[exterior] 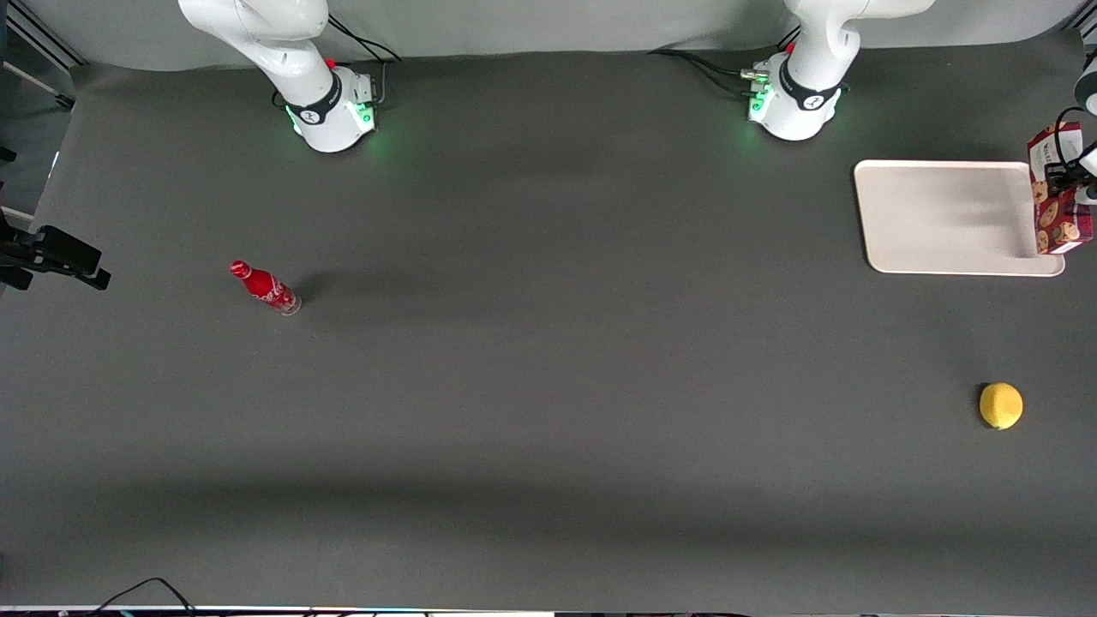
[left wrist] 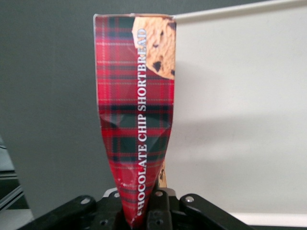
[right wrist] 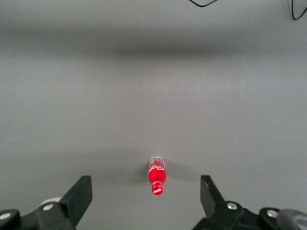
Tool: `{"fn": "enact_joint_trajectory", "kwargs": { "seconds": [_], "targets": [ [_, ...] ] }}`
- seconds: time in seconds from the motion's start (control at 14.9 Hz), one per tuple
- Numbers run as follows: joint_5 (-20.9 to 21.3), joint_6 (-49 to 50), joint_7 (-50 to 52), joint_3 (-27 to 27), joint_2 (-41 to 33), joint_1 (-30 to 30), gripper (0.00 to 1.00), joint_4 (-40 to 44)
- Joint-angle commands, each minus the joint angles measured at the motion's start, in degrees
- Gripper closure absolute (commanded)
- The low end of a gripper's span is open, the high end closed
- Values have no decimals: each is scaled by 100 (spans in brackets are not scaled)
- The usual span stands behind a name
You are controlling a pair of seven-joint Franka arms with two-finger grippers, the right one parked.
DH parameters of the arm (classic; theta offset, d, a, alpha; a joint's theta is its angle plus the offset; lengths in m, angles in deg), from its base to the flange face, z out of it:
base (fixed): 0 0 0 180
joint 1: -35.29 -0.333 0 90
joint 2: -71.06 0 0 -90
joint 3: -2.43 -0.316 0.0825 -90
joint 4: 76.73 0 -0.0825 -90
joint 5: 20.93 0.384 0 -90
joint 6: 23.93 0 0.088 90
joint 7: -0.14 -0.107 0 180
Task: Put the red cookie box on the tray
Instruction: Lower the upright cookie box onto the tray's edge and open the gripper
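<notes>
The red cookie box (exterior: 1061,199) hangs in the air at the working arm's end of the table, over the outer edge of the cream-white tray (exterior: 943,218). My gripper (exterior: 1071,176) is shut on the box, which is squeezed and creased between the fingers. In the left wrist view the red plaid box (left wrist: 136,110) reads "chocolate chip shortbread" and runs away from my gripper (left wrist: 140,213). Its end hangs over the tray's edge, with the tray (left wrist: 240,115) beside it and grey table on its other flank.
A yellow lemon (exterior: 1000,405) lies nearer the front camera than the tray. A small red bottle (exterior: 265,287) lies toward the parked arm's end of the table. The left arm's base (exterior: 797,98) stands beside the tray.
</notes>
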Motion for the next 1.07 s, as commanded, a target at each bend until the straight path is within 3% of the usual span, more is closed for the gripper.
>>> {"fn": "enact_joint_trajectory", "kwargs": {
  "seconds": [0.0, 0.2, 0.27, 0.34, 0.6, 1.01],
  "targets": [
    [-890, -146, -861, 58, 500, -219, 100, 125],
    [-1068, -172, -1109, 76, 632, -290, 99, 143],
    [-1068, -164, -1118, 85, 650, -281, 42, 152],
    [-1094, -155, -1118, 94, 650, -290, 0, 169],
    [-1164, 308, -1109, 172, 650, -264, 0, 633],
    [-1446, 2943, -934, 208, 510, -184, 0, 2538]
  ]
}}
